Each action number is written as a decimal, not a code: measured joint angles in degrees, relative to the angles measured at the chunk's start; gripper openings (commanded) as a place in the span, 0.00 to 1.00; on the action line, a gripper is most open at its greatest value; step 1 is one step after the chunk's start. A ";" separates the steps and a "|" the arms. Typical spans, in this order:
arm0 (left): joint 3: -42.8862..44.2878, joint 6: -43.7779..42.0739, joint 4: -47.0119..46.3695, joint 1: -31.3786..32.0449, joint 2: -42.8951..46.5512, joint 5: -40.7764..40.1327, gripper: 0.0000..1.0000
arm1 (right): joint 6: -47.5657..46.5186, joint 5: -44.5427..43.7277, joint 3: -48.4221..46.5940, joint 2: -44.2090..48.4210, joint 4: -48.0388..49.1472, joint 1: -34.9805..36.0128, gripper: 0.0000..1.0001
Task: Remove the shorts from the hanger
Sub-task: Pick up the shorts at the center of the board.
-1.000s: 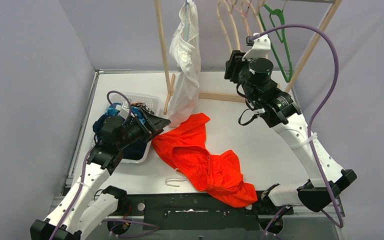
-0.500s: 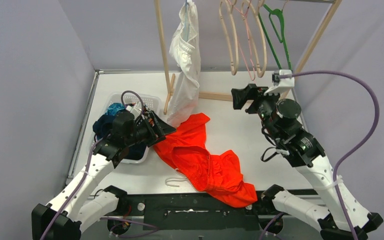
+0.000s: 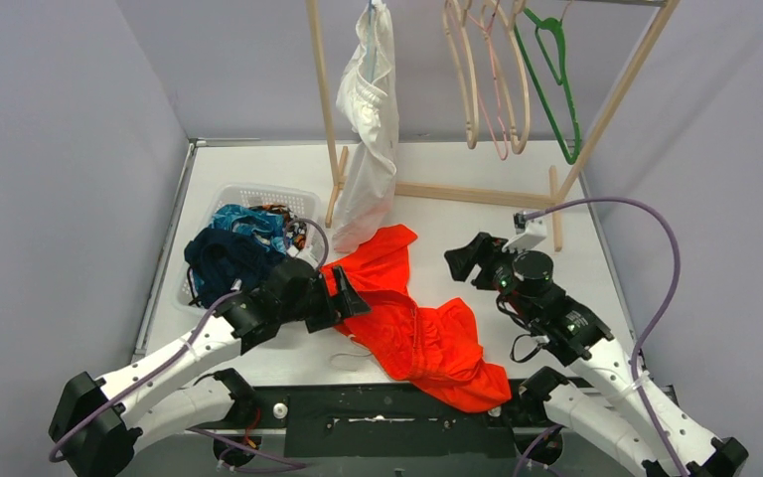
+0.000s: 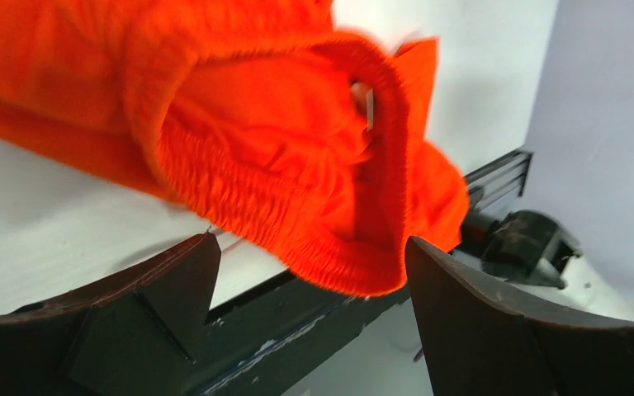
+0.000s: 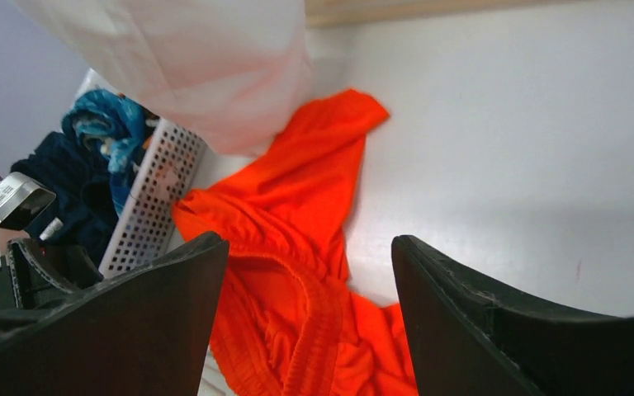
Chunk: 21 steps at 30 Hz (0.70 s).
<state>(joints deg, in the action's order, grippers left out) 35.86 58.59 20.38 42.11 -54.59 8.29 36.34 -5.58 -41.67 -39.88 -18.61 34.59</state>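
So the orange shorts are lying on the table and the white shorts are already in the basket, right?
Not quite. The orange shorts do lie on the table, but the white shorts hang from the rack, as the top view shows.

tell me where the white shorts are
In the top view the white fabric shorts hang at the left end of the wooden rack at the back, their lower edge near the bright orange shorts, right of the white plastic basket.

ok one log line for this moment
left claw open at bright orange fabric shorts | right claw open, empty | white fabric shorts hanging on wooden rack
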 measured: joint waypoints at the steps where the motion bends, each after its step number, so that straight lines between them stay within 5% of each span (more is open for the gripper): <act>1: -1.55 0.98 -0.28 1.18 0.11 -0.42 0.83 | 1.88 0.28 2.14 0.33 -0.28 0.00 0.68; 13: -17.18 13.16 -14.29 5.05 -0.17 0.92 0.83 | 18.84 9.84 17.03 -13.81 8.68 3.52 0.49; 16: -17.27 14.88 -19.43 5.46 -2.16 1.84 0.83 | 20.22 11.98 16.94 -19.37 13.07 5.18 0.25; 21: -17.40 17.16 -26.47 7.50 -7.28 2.45 0.83 | 21.29 13.20 14.34 -29.00 16.46 9.16 0.19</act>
<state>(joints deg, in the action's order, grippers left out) 18.46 75.75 -6.09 49.60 -61.87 10.74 57.63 7.62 -27.33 -68.88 -2.15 43.75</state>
